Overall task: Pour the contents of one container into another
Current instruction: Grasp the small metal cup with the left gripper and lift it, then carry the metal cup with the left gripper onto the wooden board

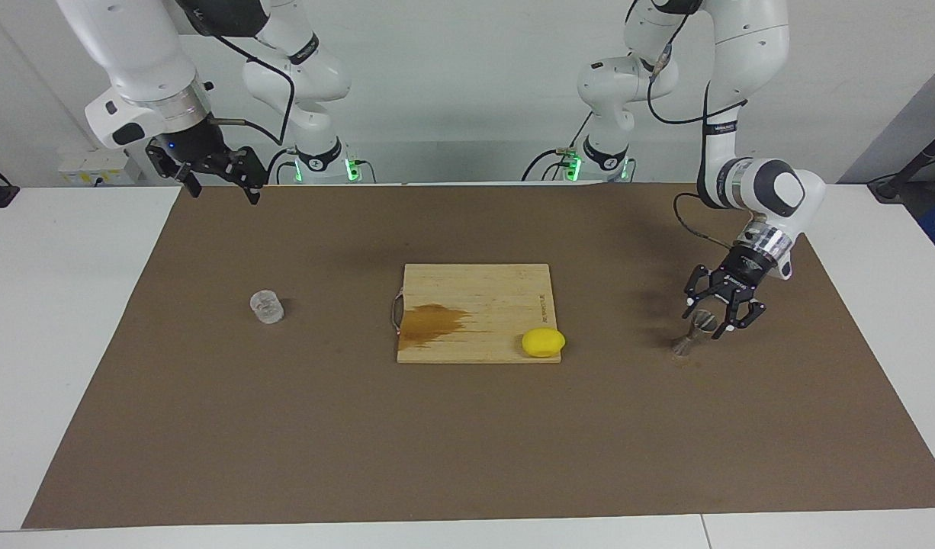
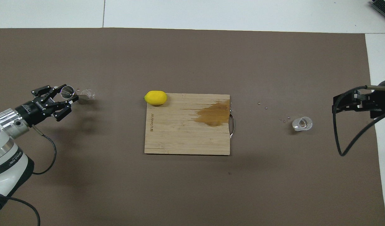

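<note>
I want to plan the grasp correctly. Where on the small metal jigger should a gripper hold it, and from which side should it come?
Probably the upper cone of the jigger, just above its narrow waist. It stands upright in a small clear glass toward the left arm's end, so a low sideways approach from that end, as the left gripper is placed now, lets the fingers straddle it. The flared rim above should help stop slipping.
</note>
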You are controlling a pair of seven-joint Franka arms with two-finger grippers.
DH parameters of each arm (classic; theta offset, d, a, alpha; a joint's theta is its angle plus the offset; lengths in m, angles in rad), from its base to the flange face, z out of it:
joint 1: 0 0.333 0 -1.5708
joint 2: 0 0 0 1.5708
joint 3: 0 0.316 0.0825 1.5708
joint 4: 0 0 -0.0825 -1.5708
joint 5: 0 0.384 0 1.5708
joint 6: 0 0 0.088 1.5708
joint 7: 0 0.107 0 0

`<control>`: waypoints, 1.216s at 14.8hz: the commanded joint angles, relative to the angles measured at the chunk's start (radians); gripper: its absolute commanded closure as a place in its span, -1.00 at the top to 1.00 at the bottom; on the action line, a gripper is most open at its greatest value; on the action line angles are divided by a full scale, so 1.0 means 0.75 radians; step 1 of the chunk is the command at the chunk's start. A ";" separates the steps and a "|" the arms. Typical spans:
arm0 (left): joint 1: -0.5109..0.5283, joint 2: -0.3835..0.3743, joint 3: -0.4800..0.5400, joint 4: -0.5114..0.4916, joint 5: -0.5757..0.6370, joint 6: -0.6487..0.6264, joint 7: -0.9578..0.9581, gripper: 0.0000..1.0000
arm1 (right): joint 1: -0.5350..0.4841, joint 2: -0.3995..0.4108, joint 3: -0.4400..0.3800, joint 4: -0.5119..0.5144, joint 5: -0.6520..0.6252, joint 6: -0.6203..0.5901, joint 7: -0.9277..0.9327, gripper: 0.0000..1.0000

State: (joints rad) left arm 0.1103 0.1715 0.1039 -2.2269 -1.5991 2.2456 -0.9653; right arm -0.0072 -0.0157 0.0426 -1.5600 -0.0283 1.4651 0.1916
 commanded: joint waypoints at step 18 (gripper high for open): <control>-0.283 -0.081 -0.255 0.165 -0.113 -0.088 -0.143 -1.00 | -0.021 -0.024 0.004 -0.027 0.025 0.010 -0.030 1.00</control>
State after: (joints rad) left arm -0.0156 0.1294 -0.0973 -2.1088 -1.6370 2.1117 -1.0499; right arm -0.0072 -0.0157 0.0426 -1.5600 -0.0283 1.4651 0.1916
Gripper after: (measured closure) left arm 0.498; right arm 0.000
